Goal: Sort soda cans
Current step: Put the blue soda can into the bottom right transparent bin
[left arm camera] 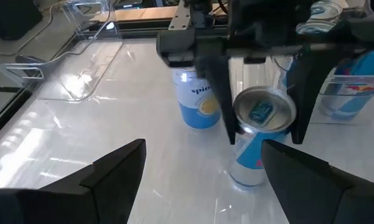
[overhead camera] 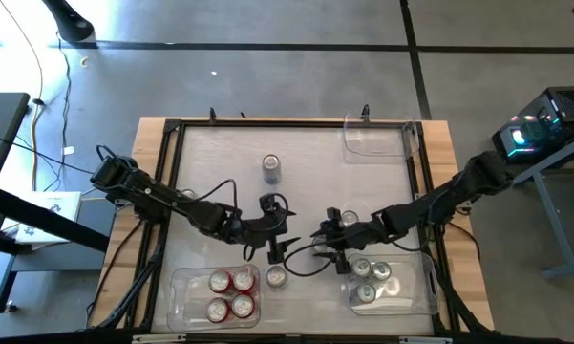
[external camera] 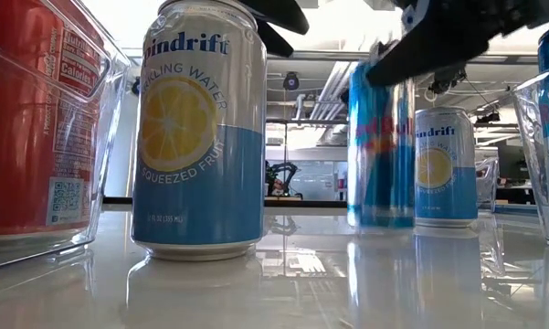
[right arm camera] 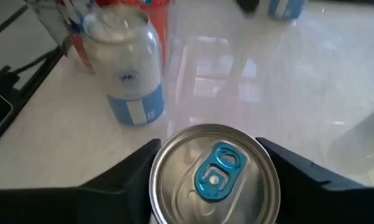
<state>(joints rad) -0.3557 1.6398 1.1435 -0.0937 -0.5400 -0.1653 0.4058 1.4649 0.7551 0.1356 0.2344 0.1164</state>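
A blue soda can (right arm camera: 215,177) with a blue tab stands upright on the table between the fingers of my right gripper (right arm camera: 215,186), near the table's middle; it also shows in the low view (external camera: 381,146) under my right gripper (external camera: 420,46). My left gripper (left arm camera: 202,186) hangs open above the table to the can's left, touching nothing (overhead camera: 271,247). Four pale blue-and-silver cans stand loose: one (overhead camera: 277,277) beside the red cans' bin, one (overhead camera: 349,220) behind my right gripper, one (overhead camera: 271,169) farther back, one at the left by my left arm. My right gripper has the blue can's upper wall, just under the rim (right arm camera: 158,180), between its two fingers (left arm camera: 227,106), one on each side. The fingers come slanting down from the table's right. The can stands upright with its base on the table (external camera: 381,222).
A clear bin (overhead camera: 186,287) at the near left holds several red cans. A clear bin (overhead camera: 425,287) at the near right holds blue cans. A third clear bin (overhead camera: 382,143) stands at the far right. Black cables trail over the table's middle.
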